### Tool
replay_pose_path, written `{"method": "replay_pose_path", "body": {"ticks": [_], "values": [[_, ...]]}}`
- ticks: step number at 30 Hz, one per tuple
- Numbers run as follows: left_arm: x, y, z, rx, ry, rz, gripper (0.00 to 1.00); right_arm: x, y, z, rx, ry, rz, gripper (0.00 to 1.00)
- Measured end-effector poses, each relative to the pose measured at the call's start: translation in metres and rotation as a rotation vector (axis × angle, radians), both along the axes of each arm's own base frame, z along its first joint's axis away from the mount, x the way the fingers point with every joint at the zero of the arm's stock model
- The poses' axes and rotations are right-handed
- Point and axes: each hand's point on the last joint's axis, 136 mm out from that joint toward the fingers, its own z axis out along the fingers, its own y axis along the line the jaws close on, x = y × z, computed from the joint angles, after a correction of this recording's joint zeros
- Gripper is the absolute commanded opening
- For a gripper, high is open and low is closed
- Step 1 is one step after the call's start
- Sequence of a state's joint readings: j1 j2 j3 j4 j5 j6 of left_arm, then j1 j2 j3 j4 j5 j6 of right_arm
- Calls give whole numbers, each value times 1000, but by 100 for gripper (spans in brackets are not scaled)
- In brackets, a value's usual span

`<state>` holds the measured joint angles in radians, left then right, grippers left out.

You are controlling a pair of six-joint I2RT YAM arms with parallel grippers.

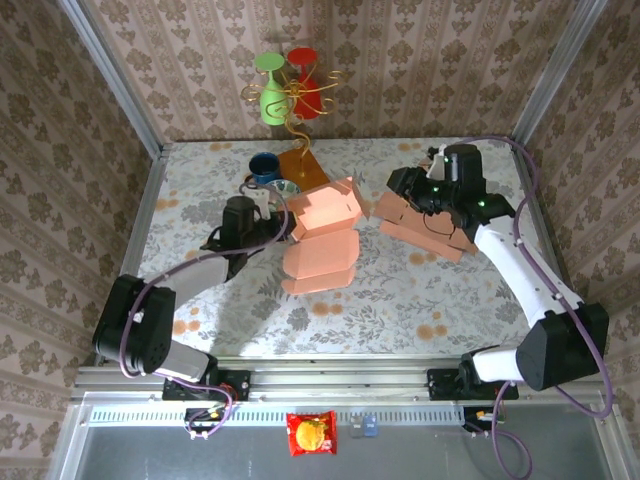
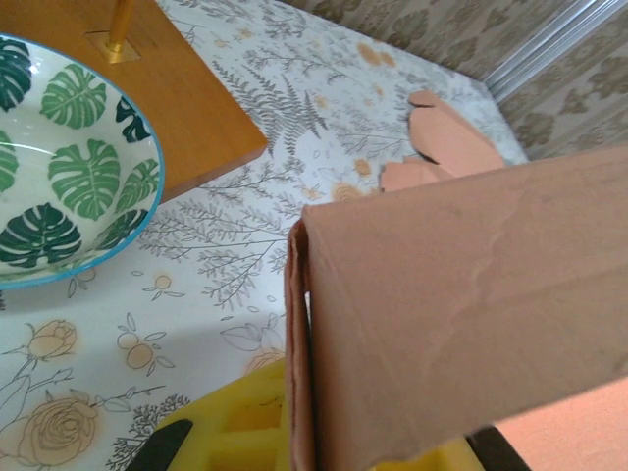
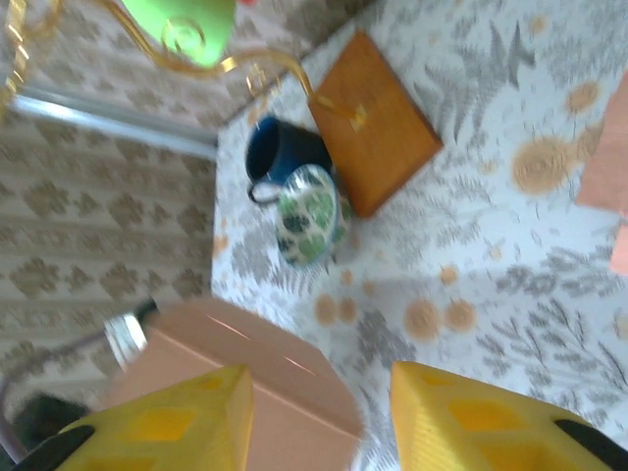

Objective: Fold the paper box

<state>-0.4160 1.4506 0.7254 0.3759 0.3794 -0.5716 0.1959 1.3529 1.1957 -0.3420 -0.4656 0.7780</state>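
Observation:
The salmon paper box [image 1: 322, 212] is held up above the table's middle, its lower flaps [image 1: 320, 265] hanging toward the near side. My left gripper [image 1: 283, 225] is at the box's left edge. In the left wrist view its yellow fingers [image 2: 226, 432] are shut on a box wall [image 2: 461, 314]. My right gripper [image 1: 393, 195] hovers by the box's right side. In the right wrist view it [image 3: 319, 417] stands open, and a box panel [image 3: 265, 363] reaches into the gap beside the left finger [image 3: 186, 422]. That view is blurred.
A leaf-patterned bowl [image 2: 59, 167] and a blue mug [image 1: 264, 165] sit beside a wooden base [image 2: 186, 98] carrying a wire stand with a green and a red cup [image 1: 290, 85]. More flat cardboard [image 1: 425, 232] lies under the right arm. Metal posts frame the table.

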Motion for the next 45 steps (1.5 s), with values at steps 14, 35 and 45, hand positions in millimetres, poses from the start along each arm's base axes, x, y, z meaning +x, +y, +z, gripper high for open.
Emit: {"method": "replay_pose_path", "body": {"ticks": [14,35,45], "values": [[-13,-10,-8,-60,151,-124,0,-18,27,-14,-69,-32,318,44],[-17,-13,-9,-29,209,-139,0,-29,77,-13,-51,-62,527,41],[-20,-14,-14,-7,230,-136,0,-29,86,-19,-128,-55,556,41]]}}
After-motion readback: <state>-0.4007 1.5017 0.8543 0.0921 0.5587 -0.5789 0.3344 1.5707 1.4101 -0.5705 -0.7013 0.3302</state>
